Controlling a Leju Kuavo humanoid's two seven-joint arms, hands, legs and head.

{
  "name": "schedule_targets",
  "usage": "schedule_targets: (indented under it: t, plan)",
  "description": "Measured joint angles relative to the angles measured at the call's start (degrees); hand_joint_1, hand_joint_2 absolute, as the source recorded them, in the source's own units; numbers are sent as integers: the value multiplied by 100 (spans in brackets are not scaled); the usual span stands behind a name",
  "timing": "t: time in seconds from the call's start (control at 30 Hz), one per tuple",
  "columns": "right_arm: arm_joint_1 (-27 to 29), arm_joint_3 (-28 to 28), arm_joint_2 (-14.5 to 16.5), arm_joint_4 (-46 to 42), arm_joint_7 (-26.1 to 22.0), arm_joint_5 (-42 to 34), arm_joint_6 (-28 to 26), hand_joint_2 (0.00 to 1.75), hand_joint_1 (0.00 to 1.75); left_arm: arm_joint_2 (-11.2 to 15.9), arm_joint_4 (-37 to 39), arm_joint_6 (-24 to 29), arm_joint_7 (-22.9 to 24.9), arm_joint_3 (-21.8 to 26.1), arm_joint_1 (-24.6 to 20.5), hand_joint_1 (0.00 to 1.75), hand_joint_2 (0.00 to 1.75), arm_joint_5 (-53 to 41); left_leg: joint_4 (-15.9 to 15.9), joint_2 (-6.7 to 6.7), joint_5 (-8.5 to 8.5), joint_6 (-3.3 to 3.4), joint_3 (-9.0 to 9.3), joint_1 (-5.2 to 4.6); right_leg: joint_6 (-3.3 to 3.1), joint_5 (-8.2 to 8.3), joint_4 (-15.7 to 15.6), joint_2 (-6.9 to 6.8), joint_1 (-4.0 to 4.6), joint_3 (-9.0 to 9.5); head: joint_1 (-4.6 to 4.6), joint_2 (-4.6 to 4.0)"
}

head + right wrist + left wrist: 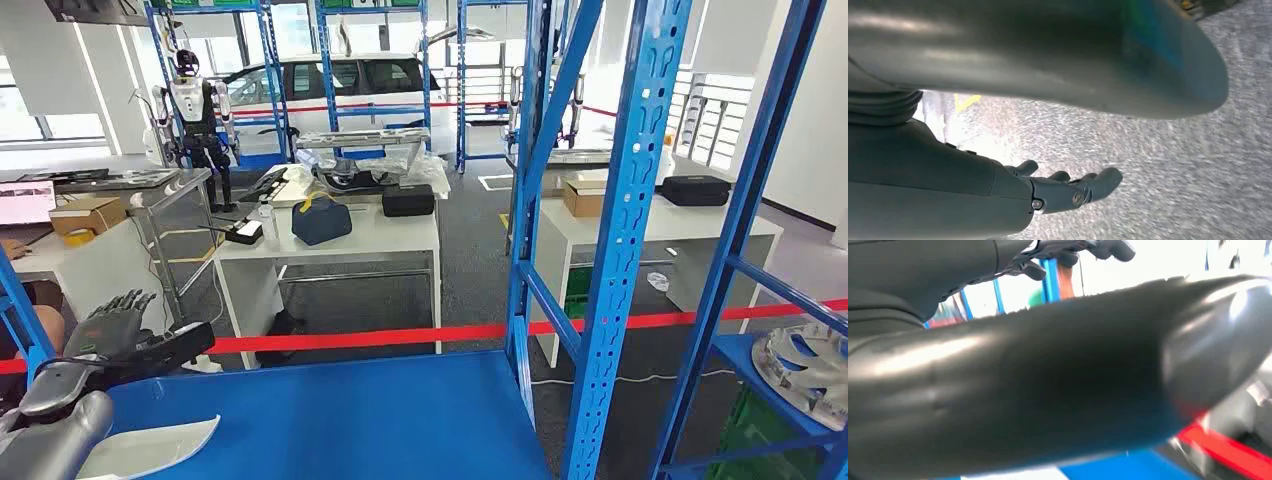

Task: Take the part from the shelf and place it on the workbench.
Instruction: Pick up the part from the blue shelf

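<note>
Part [150,447], pale and flat, lies on the blue shelf [340,420] beside the released left hand [125,335].

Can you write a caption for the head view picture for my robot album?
Robot's left hand reaches over a blue shelf toward a pale part.

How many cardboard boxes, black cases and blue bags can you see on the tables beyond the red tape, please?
Cardboard boxes: 2
Black cases: 2
Blue bags: 1
Total: 5
</note>
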Motion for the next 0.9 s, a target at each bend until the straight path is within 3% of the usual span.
schedule_targets:
  t: [0.1, 0.13, 0.17, 0.23, 0.3, 0.33, 0.37, 0.47, 0.53, 0.63, 0.77, 0.9]
  plan:
    - [2, -1, 1, 1, 11, 6, 13, 0, 0, 6, 9, -531, -250, 287, 73, 0, 175, 529, 342, 16, -341, -33, -329, 31, -1, -57, 0, 12, -6, 43, -3, 0]
    - [6, -2, 1, 1, 17, 7, 17, 0, 0, 7, 11, -720, -382, 433, 110, 0, 175, 750, 304, 25, -333, -41, -388, 44, 6, -85, 3, 14, -9, 67, -3, 0]
    - [9, -4, 3, 2, 24, 6, 19, 0, 0, 10, 9, -858, -506, 578, 139, 0, 175, 934, 104, 32, -191, -48, -358, 54, 17, -111, 8, 15, -13, 92, -3, 0]
    - [7, -9, 4, 2, 31, 4, 20, 87, 0, 23, -3, -1013, -671, 821, 161, 0, 175, 1153, -691, 46, 306, -59, -79, 76, 61, -162, 28, 15, -21, 133, -4, 0]
    - [3, -22, -3, 1, 31, 1, 19, 175, 0, 34, -14, -1084, -731, 981, 163, 0, 175, 1221, -1245, 57, 490, -9, 144, 69, 126, -204, 42, 18, -14, 145, -3, 0]
    - [4, -33, -9, 0, 29, -2, 18, 175, 0, 36, -17, -1125, -752, 1044, 173, 0, 175, 1253, -1323, 56, 525, 26, 175, 69, 147, -227, 49, 15, 4, 142, -1, 0]
    - [7, -46, -15, 0, 25, -4, 17, 175, 0, 35, -18, -1180, -774, 1102, 185, 0, 175, 1293, -1323, 51, 533, 55, 186, 67, 113, -238, 47, 12, 16, 138, 2, 0]
    - [14, -84, -22, 1, 5, -8, 16, 175, 0, 40, -19, -1408, -839, 1266, 220, 0, 175, 1426, -1332, 22, 626, 95, 192, 68, -73, -225, 26, -2, 45, 150, 17, 0]
    - [12, -92, -22, 1, 2, -8, 18, 175, 0, 52, -20, -1534, -868, 1335, 234, 0, 175, 1465, -1332, 4, 620, 131, 189, 60, -86, -221, -6, -11, 48, 169, 22, 0]
    - [5, -98, -23, 0, -2, -5, 14, 175, 0, 88, -19, -1615, -898, 1356, 283, 0, 175, 1364, -1331, -3, 606, 164, 190, 54, -31, -225, -52, -16, 42, 202, 23, 0]
    - [3, -114, -22, 0, -4, 32, 11, 175, 0, 155, -14, -1752, -881, 1331, 351, 0, 175, 1067, -1326, 1, 594, 186, 190, 37, 193, -205, -87, -15, 12, 219, 23, 0]
    - [-3, -127, -22, 0, -1, 61, 12, 175, 0, 210, -11, -1840, -810, 1220, 390, 0, 175, 814, -1324, 0, 590, 189, 190, 31, 252, -211, -89, -16, 3, 219, 23, 0]
